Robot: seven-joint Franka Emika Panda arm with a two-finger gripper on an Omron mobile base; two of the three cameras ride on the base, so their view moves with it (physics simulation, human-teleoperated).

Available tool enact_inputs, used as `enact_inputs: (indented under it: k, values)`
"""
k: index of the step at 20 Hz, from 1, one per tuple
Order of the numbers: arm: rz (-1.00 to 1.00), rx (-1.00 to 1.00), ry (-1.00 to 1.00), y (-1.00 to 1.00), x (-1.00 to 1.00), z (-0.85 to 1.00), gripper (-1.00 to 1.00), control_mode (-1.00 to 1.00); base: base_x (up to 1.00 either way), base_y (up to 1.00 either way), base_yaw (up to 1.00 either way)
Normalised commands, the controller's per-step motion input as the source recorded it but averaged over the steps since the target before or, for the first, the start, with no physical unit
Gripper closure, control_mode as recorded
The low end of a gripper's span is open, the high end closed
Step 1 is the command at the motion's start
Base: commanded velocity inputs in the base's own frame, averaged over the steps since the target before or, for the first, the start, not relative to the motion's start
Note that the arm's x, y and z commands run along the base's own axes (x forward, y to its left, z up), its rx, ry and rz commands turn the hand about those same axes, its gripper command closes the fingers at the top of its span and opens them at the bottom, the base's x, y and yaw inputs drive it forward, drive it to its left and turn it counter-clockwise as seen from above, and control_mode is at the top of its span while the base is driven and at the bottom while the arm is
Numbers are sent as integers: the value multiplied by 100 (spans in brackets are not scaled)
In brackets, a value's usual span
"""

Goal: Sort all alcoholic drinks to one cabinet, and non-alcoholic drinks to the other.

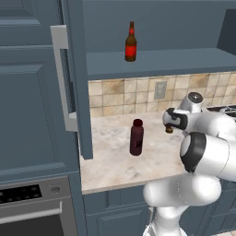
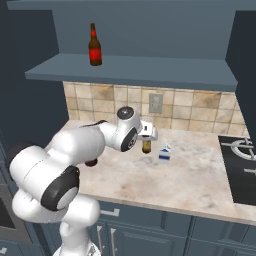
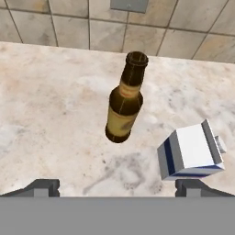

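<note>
Hand view: my end effector [image 3: 117, 187], jaws spread wide and empty, faces the tan-label beer bottle [image 3: 123, 103]; rigid, slick, breakable glass, best gripped at mid-body.

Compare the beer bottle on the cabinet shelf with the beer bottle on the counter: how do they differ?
The shelf bottle has a red label; the counter bottle has a tan one. The shelf bottle stands high in the open cabinet; the counter bottle stands low, beside a small carton. Both are slim, brown, long-necked and upright.
</note>
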Motion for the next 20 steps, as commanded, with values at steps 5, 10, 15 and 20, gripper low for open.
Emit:
enact_inputs:
  k: [5, 10, 15, 20]
  values:
    - [1, 0, 0, -5, 16, -2, -100, -100, 0, 0, 0]
    - [0, 0, 0, -5, 20, -2, -100, -100, 0, 0, 0]
    - [0, 0, 0, -4, 18, -1, -100, -100, 0, 0, 0]
    - [0, 0, 0, -4, 17, -5, -100, -100, 0, 0, 0]
